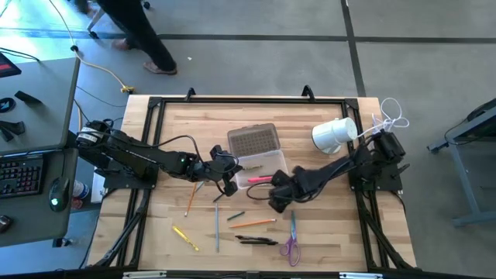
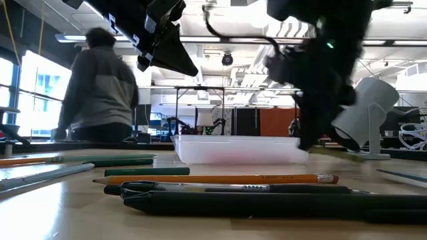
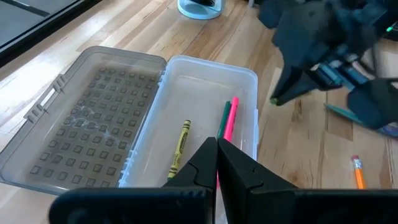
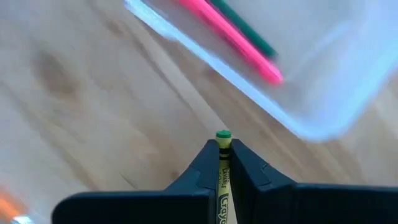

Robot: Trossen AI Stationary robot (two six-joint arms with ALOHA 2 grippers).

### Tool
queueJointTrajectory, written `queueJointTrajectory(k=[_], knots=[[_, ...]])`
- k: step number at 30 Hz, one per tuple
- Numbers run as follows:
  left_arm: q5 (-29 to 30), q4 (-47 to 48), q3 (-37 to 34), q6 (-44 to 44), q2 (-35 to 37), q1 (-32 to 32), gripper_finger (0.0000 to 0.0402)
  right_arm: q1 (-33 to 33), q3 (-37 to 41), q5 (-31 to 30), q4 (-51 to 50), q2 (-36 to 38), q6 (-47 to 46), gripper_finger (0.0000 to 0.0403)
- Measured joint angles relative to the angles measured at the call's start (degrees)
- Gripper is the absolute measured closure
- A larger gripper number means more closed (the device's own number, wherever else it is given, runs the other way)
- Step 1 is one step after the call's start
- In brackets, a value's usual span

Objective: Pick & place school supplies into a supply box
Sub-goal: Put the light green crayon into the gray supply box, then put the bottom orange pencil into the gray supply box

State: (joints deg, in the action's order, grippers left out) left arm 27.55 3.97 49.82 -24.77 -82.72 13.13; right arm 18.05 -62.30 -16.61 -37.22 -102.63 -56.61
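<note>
supply box [image 1: 262,167] mid-table with lid [image 1: 253,140] laid open behind it, three pens [image 3: 225,121] inside, left gripper [image 1: 229,184] at its left edge, right gripper [image 1: 277,203] just right-front, loose pencils [image 1: 252,223] and scissors [image 1: 291,242] in front

The wooden table [image 1: 325,232] stands on a grey floor [image 1: 434,46] crossed by dark seam lines. A grey desk [image 1: 39,101] beside it carries a keyboard [image 1: 19,177] and a mouse [image 1: 54,188]. Bright windows [image 2: 40,87], ceiling light strips [image 2: 240,41] and a person [image 2: 100,87] occupy the room beyond.
</note>
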Motion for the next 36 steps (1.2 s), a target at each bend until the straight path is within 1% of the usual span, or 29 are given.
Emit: queueJointTrajectory(k=[3,5,7,10,12,14,15,19,22,24,26,30,33,36], knots=[[0.0,-0.4,0.0,0.0,0.0,0.0,0.0355,-2.4,-4.3,-0.7,2.3,0.0,9.7,0.0395],[0.0,-0.4,0.0,0.0,0.0,0.0,0.0355,-4.1,-7.2,-2.9,3.5,0.1,18.0,0.0393],[0.0,-0.5,0.0,0.0,0.0,0.0,0.0355,-5.8,-9.4,-6.1,4.7,0.1,28.9,0.0393],[0.0,-0.5,0.0,0.0,0.0,0.0,0.0355,-8.2,-11.5,-10.3,8.7,0.2,44.9,0.0395],[0.0,-0.5,0.0,0.0,0.0,0.0,0.0355,-9.9,-11.5,-11.0,12.1,0.2,50.5,0.0396],[0.0,-0.5,0.0,0.0,0.0,0.0,0.0355,-11.7,-10.3,-9.6,16.1,0.2,51.1,0.0396],[0.0,-0.5,0.0,0.0,0.0,0.0,0.0355,-12.5,-9.3,-8.6,17.6,0.2,50.0,0.0394],[0.0,-0.4,0.0,1.0,0.0,0.0,0.0355,-14.7,-2.7,-6.9,21.2,0.2,42.0,0.0393],[0.0,-0.4,0.0,1.0,0.0,0.0,0.0355,-15.1,2.5,-5.0,24.2,0.2,38.8,0.0394],[0.1,-0.4,0.0,1.0,0.0,0.0,0.0355,-15.0,5.0,-3.9,27.2,0.2,38.7,0.0394],[0.4,-0.4,0.0,1.0,0.0,0.0,0.0355,-14.6,7.0,-4.2,31.6,0.2,38.8,0.0392],[1.4,-0.5,0.0,1.0,0.0,0.0,0.0355,-14.2,9.5,-4.3,38.6,0.2,42.0,0.0372],[3.3,-0.5,0.0,1.0,0.0,0.0,0.0355,-13.9,9.8,-4.3,40.2,0.2,43.8,0.0347],[3.5,-0.5,0.0,1.0,0.0,0.0,0.0355,-13.5,9.3,-4.6,40.4,0.2,44.1,0.0324]])
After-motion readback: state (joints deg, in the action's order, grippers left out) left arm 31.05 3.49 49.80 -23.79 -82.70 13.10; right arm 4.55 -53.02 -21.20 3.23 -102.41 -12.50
